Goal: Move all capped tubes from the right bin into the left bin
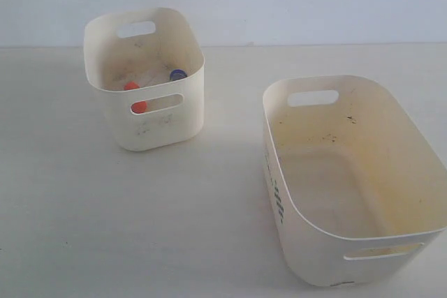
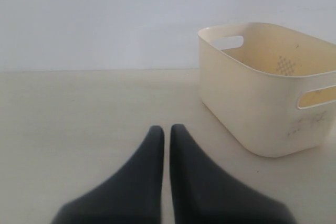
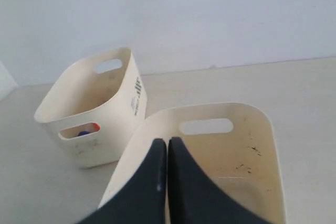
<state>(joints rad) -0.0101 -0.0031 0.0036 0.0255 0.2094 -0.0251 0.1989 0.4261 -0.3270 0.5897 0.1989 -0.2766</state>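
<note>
The small cream left bin [image 1: 167, 120] stands at the back left and holds the capped tubes. One orange cap [image 1: 131, 86] and one blue cap [image 1: 178, 74] show inside it, and another orange cap [image 1: 140, 107] shows through its slot handle. The wide right bin [image 1: 328, 242] at the front right has nothing visible inside. Neither gripper appears in the exterior view. My left gripper [image 2: 166, 128] is shut with nothing in it, well above the table beside the left bin [image 2: 262, 108]. My right gripper [image 3: 168, 141] is shut with nothing in it above the right bin's rim [image 3: 205, 109].
A pale wall runs behind the table [image 1: 84, 207]. The right bin has black printed marks [image 1: 272, 186] on its left side. In the right wrist view the left bin [image 3: 113, 124] stands beyond the right bin, with an orange cap [image 3: 95, 127] in its slot.
</note>
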